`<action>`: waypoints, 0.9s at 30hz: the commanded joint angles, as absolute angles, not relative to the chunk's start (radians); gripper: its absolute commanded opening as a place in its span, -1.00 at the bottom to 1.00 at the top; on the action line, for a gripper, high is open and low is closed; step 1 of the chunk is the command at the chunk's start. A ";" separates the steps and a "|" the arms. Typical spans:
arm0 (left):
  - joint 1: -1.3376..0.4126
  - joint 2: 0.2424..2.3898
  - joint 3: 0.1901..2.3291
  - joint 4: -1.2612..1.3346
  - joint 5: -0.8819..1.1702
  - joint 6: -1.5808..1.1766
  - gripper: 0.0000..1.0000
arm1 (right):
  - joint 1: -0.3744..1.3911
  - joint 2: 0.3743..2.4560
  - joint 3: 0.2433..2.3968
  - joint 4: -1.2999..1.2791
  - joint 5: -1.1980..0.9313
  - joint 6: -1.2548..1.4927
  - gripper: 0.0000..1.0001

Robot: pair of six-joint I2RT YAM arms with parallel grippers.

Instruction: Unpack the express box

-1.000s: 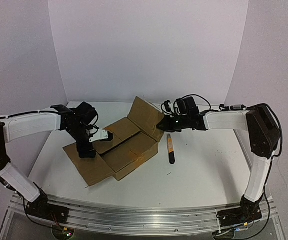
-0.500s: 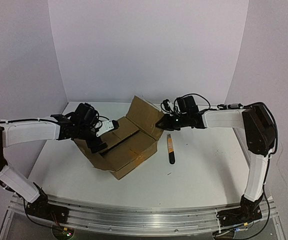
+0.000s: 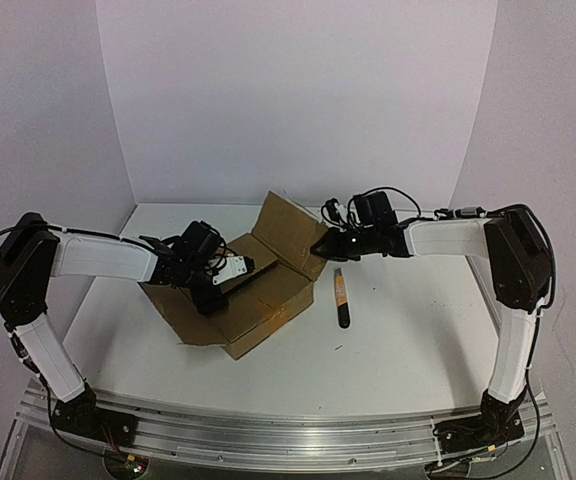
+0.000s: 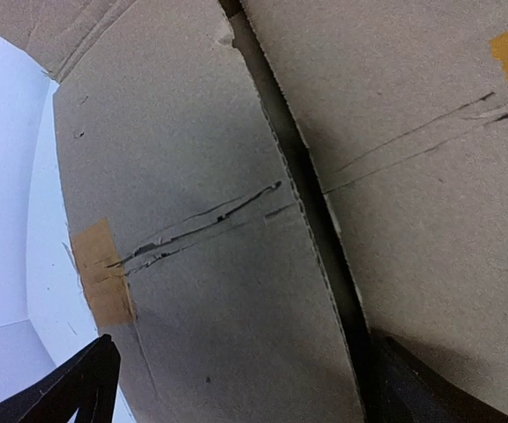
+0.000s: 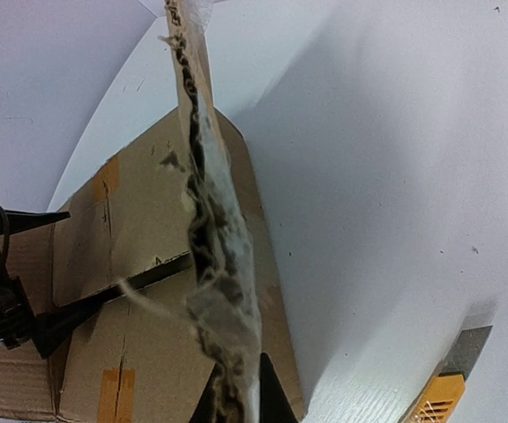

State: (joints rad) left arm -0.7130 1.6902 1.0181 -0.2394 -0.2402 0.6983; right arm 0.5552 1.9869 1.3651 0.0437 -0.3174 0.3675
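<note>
Express box (image 3: pixel 258 305): lying flat on the white worktop (image 3: pixel 408 330), directly beneath the left claw and reaching across to the right claw, its top partly opened.
Right claw (image 3: pixel 321 247): pinching shut on the upper edge of the box's outer flap (image 3: pixel 290 232), which is standing raised beside it and leaning away from the box.
Left claw (image 4: pixel 245 392): hanging with its fingers spread wide and gripping nothing, one dark fingertip entering the seam gap (image 4: pixel 311 203) between the two inner flaps, the other out over one flap's outer edge.
Step in hand: the flaps are being opened, by the look of it. One is being held up by the right claw while the two inner ones are lying closed under the left claw.
Next move: seemingly calling for the left claw to work a fingertip further into that dark gap or under a flap edge and lift, with the right claw's flap held out of the way.
Cardboard: plain brown corrugated board, matte, showing fluted cut edges and shallow scored creases running across both inner flaps.
Tape: a clear strip (image 5: pixel 210 229) is clinging, crumpled and torn, along the flap edge rising from the right claw. Flat orange-tan patches (image 4: pixel 102 273) are sticking to the inner flaps.
Utility knife (image 3: pixel 341 298): slim, yellow and black, lying on the worktop just below the right claw, touching neither claw.
Contents: not showing, as the gap is too dark to tell.
</note>
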 commanded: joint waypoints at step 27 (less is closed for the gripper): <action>-0.516 1.764 1.533 -0.629 -0.196 0.465 -1.00 | 0.470 2.001 1.485 0.003 -0.152 0.572 -0.12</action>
State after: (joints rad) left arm -0.5070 1.7725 1.4418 -0.4277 -0.3580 0.6915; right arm 0.5006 2.0092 1.3953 0.0738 -0.2865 0.4782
